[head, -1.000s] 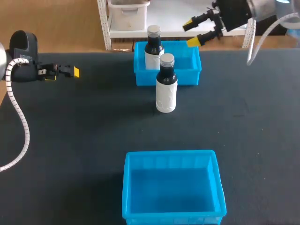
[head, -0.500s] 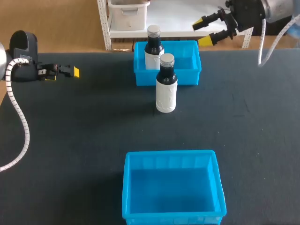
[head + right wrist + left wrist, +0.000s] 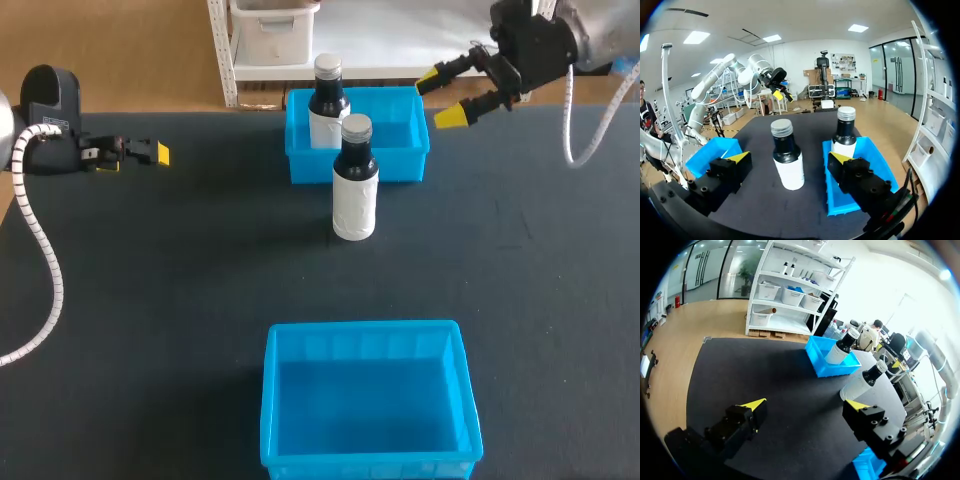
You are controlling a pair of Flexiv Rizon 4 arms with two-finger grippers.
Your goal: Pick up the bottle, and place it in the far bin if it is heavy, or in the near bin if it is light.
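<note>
While both grippers gape wide, holding nothing, the bottle (image 3: pixel 354 180) stands upright on the table (image 3: pixel 520 300), just before the far bin (image 3: pixel 405 160); another bottle (image 3: pixel 326 100) stands inside it; the right gripper (image 3: pixel 440 97) hovers beside that bin; the left gripper (image 3: pixel 155 153) hangs well apart.

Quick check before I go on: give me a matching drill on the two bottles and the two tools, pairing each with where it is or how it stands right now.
Things:
1. front bottle
2. back bottle
3. left tool
4. right tool

Places or states:
a. open, raised beside the far bin's right end
b. standing inside the far bin
c. open, over the table's left side
d. standing on the table, just in front of the far bin

Pairs: 1-d, 2-b, 3-c, 4-a
</note>
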